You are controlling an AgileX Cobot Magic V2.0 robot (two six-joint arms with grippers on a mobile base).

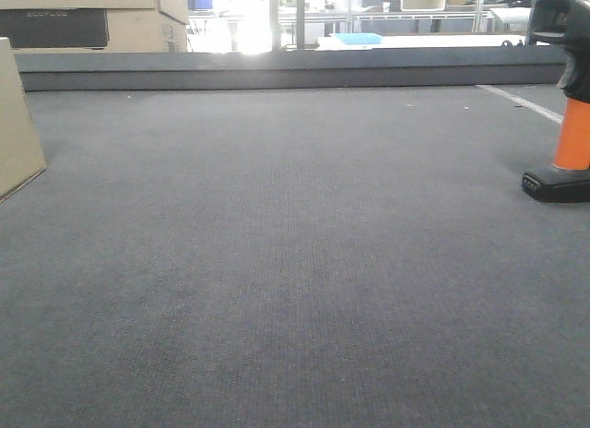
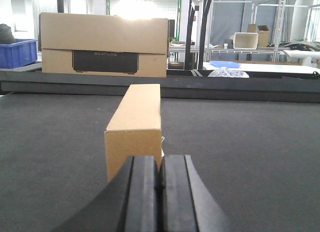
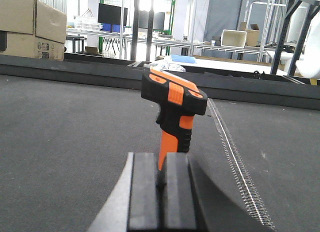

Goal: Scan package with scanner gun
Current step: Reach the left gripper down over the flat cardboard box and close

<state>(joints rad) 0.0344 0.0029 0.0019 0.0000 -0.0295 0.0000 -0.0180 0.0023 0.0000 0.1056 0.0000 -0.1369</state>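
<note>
The package (image 2: 137, 117), a plain tan oblong box, lies end-on on the dark grey mat just ahead of my left gripper (image 2: 160, 174). That gripper is shut with nothing between its pads. A sliver of white shows on the box's right side. In the front view only a corner of the package (image 1: 14, 124) shows at the left edge. The scanner gun (image 3: 172, 104) stands upright on the mat, black head and orange handle, right in front of my right gripper (image 3: 161, 172), which is shut and empty. The scanner gun (image 1: 572, 105) sits at the front view's right edge.
A big carton (image 2: 102, 44) with a black printed panel stands behind the mat's raised back ledge (image 1: 295, 68). A blue crate (image 2: 17, 52) sits to its left. A white stitched seam (image 3: 235, 157) runs along the mat right of the scanner. Shelving and tables fill the background.
</note>
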